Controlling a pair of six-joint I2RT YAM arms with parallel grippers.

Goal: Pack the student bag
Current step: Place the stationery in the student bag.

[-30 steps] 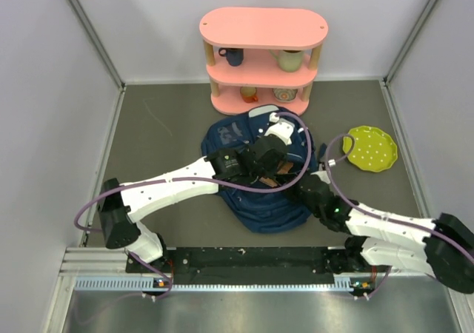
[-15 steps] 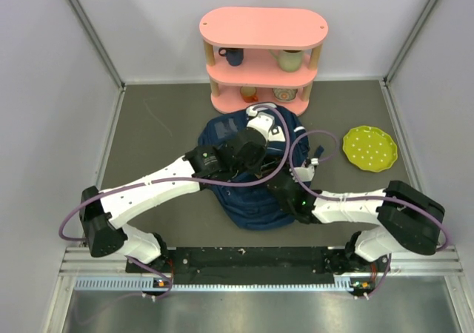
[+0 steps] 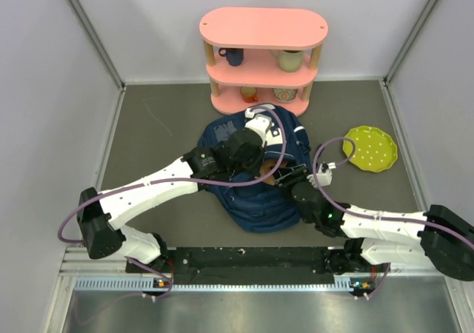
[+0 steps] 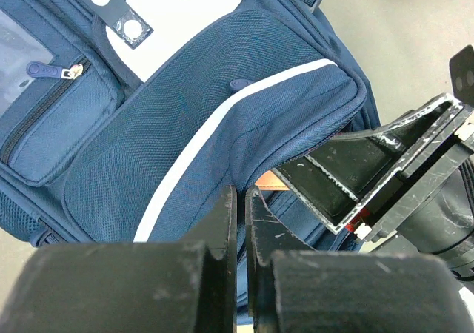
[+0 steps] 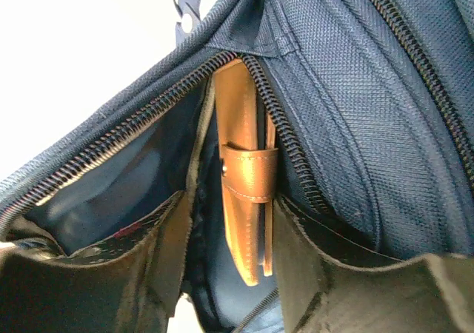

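Now brown notebook (image 5: 241, 177) sits inside student bag (image 3: 252, 200); L gripper (image 4: 238, 229) pinched tight on bag edge, R gripper (image 5: 231, 229) parted, holding nothing. Next we back R straight out, no snagging

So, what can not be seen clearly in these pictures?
Brown case's full outline: right wrist view, the student bag's zip edges overlap it.
What the left gripper pinches: left wrist view, its own fingers cover it.
Patterns of the cups on the pink shelf: top view, too small.

No text can be read, not even on the student bag (image 3: 259, 203).
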